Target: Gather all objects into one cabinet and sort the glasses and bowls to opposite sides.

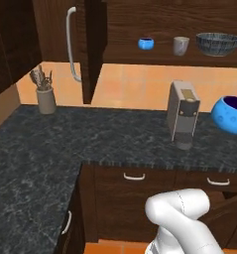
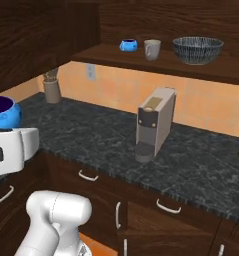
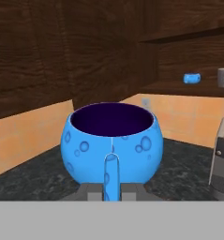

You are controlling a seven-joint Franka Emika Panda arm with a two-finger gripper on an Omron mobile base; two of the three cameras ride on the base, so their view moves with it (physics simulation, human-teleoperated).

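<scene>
A: What is the two-finger gripper doing?

B: It is clamped tight on the handle of a round glossy blue mug with a dark purple inside, and the mug hangs in the air above the dark speckled stone counter.

A: Where is that mug relative to the boxy beige-and-brown coffee machine?

B: In the left base view it is right of the machine, at about the height of its top, and well apart from it.

A: And the rest of the things?

B: They stand on the long shelf of the dark brown wood-grain wall cabinet, above the coffee machine. A second small glossy blue mug is up to its left, the plain grey-beige tapered tumbler almost straight above it, and the wide dark grey bowl with fine pale stripes up to its right.

A: Anything else on the counter?

B: A grey pot of utensils stands far left of the machine, against the orange tiled wall
</scene>
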